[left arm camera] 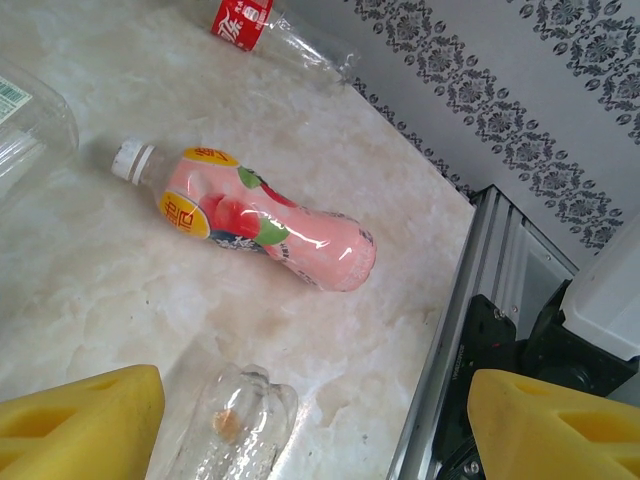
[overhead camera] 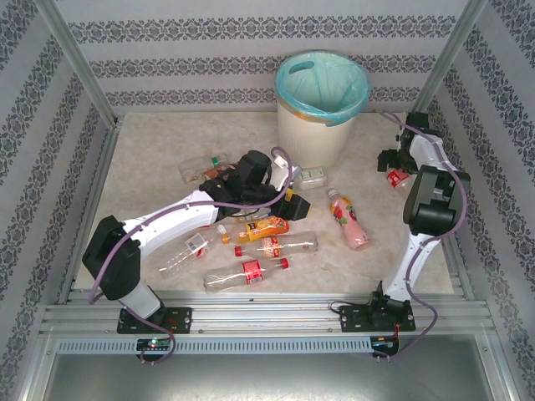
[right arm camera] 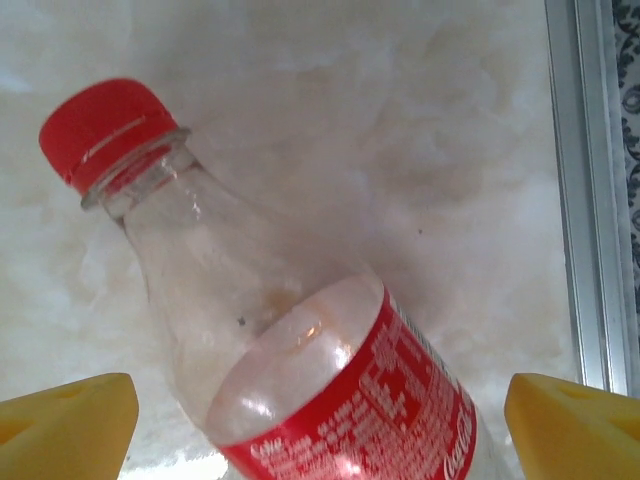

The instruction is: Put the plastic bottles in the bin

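left pincer [left arm camera: 312, 425], jaws parted and empty, straddles a clear bottle [left arm camera: 235, 420]; a pink bottle [left arm camera: 265, 225] lies ahead, crosswise. right pincer [right arm camera: 320, 420], the nearer arm's, jaws wide, nothing gripped, brackets the red-capped cola bottle [right arm camera: 300, 330], long axis slanting across the gap, cap ahead-left. bin [overhead camera: 311, 138] stands leftward.

I read the Coca-Cola script on the red label [right arm camera: 370, 410] of the red-capped bottle [right arm camera: 200, 260]. Its small white print is too fine for me.
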